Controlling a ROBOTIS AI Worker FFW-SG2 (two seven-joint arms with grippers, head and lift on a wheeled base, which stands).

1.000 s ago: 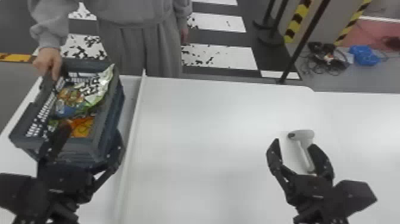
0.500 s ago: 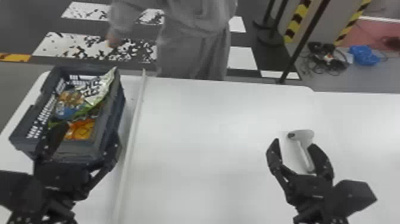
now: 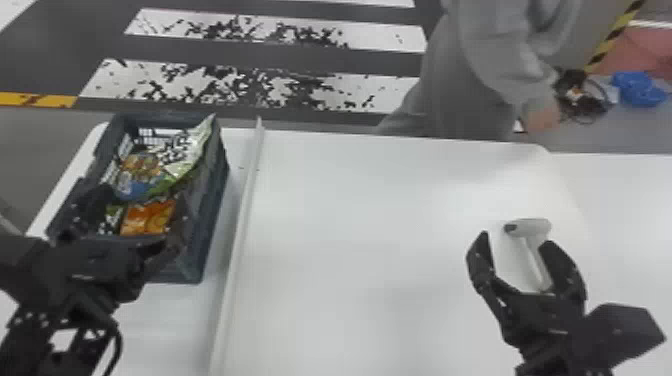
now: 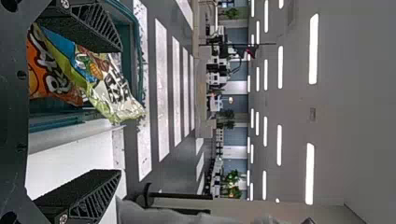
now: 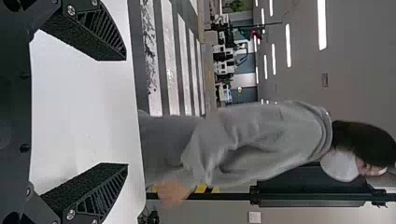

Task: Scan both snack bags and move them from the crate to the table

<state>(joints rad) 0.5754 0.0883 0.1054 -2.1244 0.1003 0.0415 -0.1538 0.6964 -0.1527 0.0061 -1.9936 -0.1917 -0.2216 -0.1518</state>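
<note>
left hand (image 3: 142, 200) at crate (image 3: 200, 257) | right hand (image 3: 515, 240) over table (image 3: 360, 260) | both forward, fingers apart

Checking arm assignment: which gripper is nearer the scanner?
Right. In the head view, the right gripper is just in front of the scanner; the left gripper is far to its left, at the near end of the crate.
</note>
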